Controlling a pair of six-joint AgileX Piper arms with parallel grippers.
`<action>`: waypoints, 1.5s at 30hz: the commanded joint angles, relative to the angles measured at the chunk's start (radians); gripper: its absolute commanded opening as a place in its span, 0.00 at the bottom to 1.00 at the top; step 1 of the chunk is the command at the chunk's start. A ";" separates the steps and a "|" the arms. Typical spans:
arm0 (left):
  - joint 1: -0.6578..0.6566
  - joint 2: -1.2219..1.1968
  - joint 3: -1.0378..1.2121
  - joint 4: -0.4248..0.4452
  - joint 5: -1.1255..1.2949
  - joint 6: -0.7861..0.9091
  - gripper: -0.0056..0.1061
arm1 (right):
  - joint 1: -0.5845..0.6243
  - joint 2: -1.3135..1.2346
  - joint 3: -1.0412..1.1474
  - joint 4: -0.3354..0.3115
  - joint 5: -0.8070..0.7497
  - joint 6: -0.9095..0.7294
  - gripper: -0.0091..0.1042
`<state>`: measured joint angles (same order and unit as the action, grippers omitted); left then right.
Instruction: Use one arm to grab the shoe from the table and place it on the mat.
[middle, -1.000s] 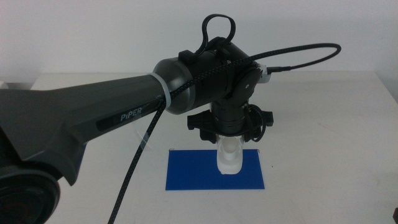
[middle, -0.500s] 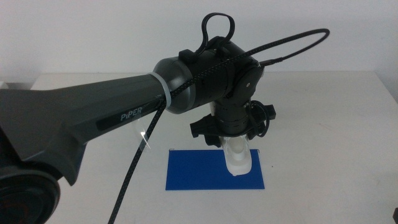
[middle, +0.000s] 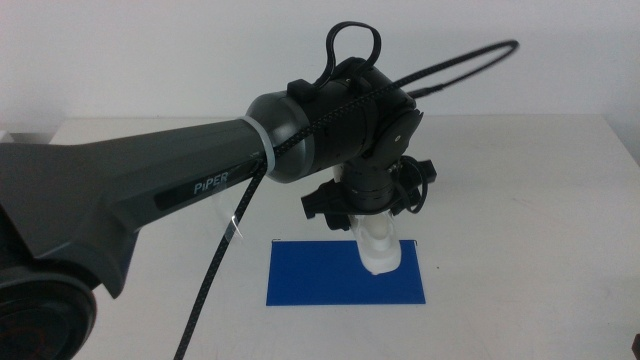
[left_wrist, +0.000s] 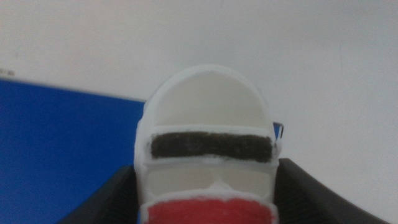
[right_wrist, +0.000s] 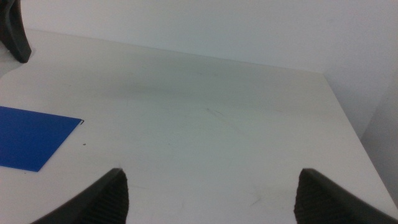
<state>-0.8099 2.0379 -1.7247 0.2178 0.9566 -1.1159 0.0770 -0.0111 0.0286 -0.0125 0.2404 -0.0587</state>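
The shoe (middle: 379, 250) (middle: 378, 240) sits in the left gripper, over the right part of the blue mat (middle: 310, 275), which lies on the white tabletop (middle: 520, 200). Its long axis runs near-to-far, leaning a little toward the near right. Can't really tell toe from heel: in the middle view it's just a pale white shape poking out under the wrist, and its far end is covered by the gripper body. Whether the sole actually touches the mat is hard to call too.

The left wrist view is clearer. The shoe (left_wrist: 208, 155) fills the middle, with a rounded white end, a dark strip across it and a red band cut off by the picture's edge. The dark fingers (left_wrist: 109, 202) press against both sides of it, so they're clamped on the shoe. Blue mat (left_wrist: 62, 149) shows beside it on one side, bare tabletop on the other.

Only readable writing is "PiPER" in white on the left arm (middle: 150, 185), which comes in from the left and blocks a big chunk of the tabletop.

The right gripper (right_wrist: 211, 193) waits off to the right with its fingers (right_wrist: 112, 193) spread wide apart and nothing between them; a corner of the mat (right_wrist: 31, 143) shows in its view.
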 joint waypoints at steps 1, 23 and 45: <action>-0.005 -0.060 -0.029 0.021 -0.022 -0.142 0.04 | 0.003 0.004 0.005 -0.011 -0.073 -0.010 0.77; -0.025 -0.060 -0.029 0.143 0.262 -1.004 0.04 | 0.003 0.004 0.005 -0.011 -0.073 -0.010 0.77; -0.001 0.110 -0.158 0.097 0.353 -1.004 0.04 | 0.003 0.004 0.005 -0.011 -0.073 -0.010 0.77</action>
<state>-0.8201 2.2076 -1.8511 0.2989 1.2140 -2.0958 0.0770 -0.0111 0.0286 -0.0125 0.2404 -0.0587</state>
